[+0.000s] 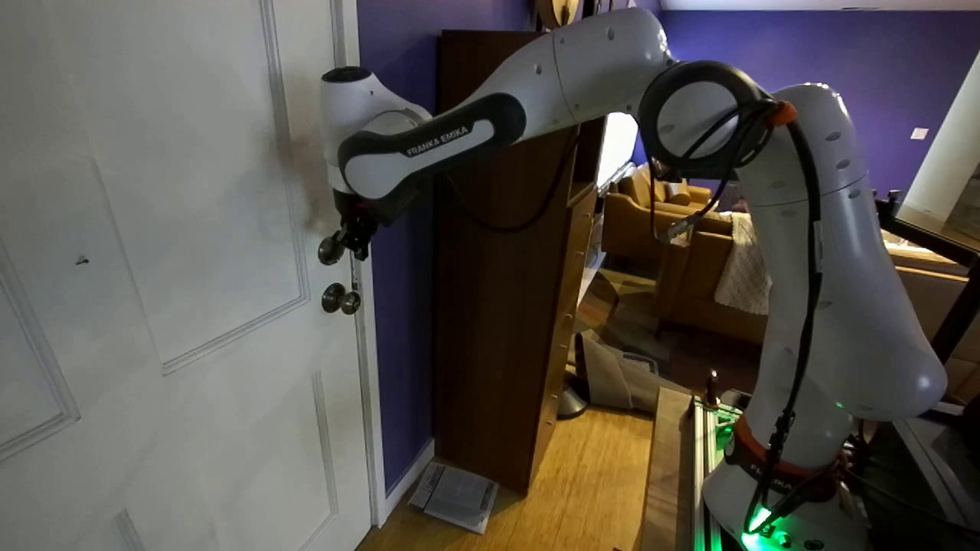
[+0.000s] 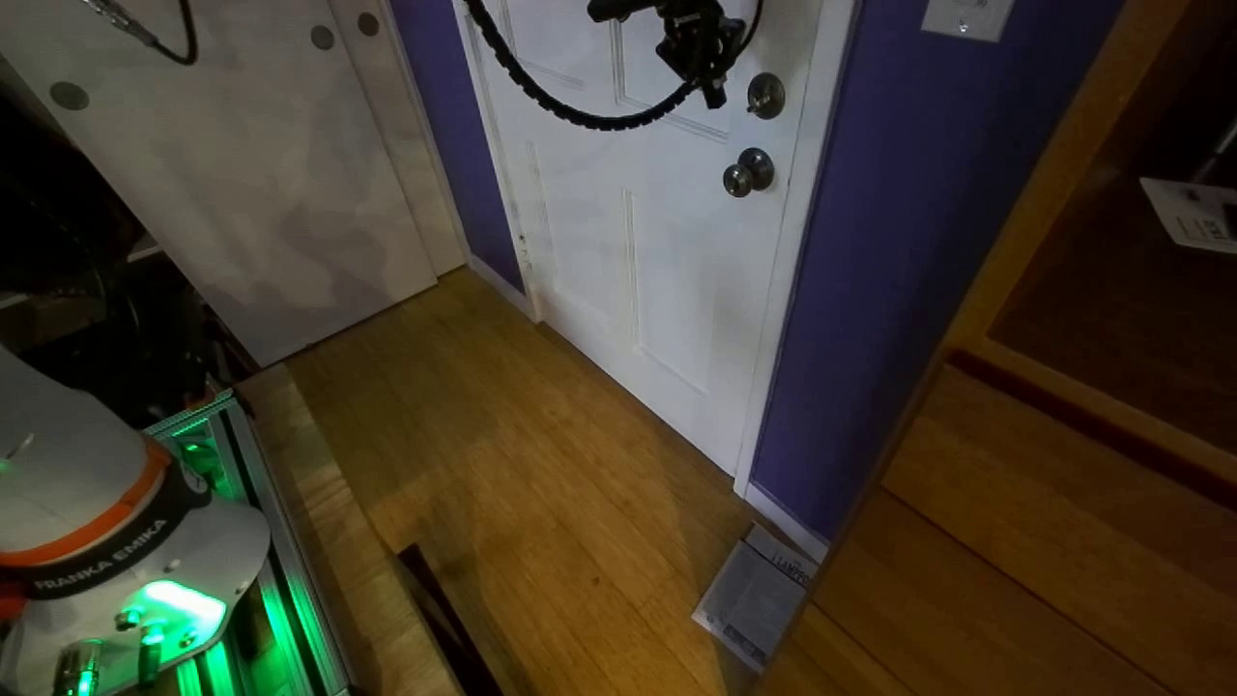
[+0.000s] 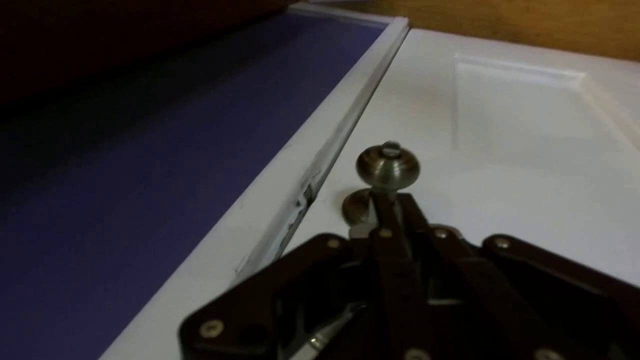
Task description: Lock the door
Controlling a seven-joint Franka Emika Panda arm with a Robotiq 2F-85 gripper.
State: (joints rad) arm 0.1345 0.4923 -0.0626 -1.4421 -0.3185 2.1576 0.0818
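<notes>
Hovering by the lock (image 2: 769, 94) on the white door (image 2: 676, 242), with my arm (image 1: 597, 69) arched up high so the pincer (image 3: 395, 199) can dip down toward it from above. Makes sense to me, since the lock sits above the doorknob (image 2: 748, 172) and coming in this way, the doorknob isn't between us. Pincer is basically closed: fingers (image 3: 384, 214) side by side, just a thin sliver between them, and I see nothing in their grip. In an exterior view the lock's little turn piece (image 2: 756, 105) pokes out clear of them. They don't touch the lock anywhere that I can see, though in the wrist view my own fingers block most of it. My read is that the skinny closed tip is for nudging the turn piece around, not pinching it. Door looks seated in its frame (image 3: 285, 175), so locking should work fine, but I can't tell if it's locked or not. I'd call this the lining-up step. Next would be easing the tip against one side of the turn piece and sweeping it over, gently, cause it could easily slip off something that small.
</notes>
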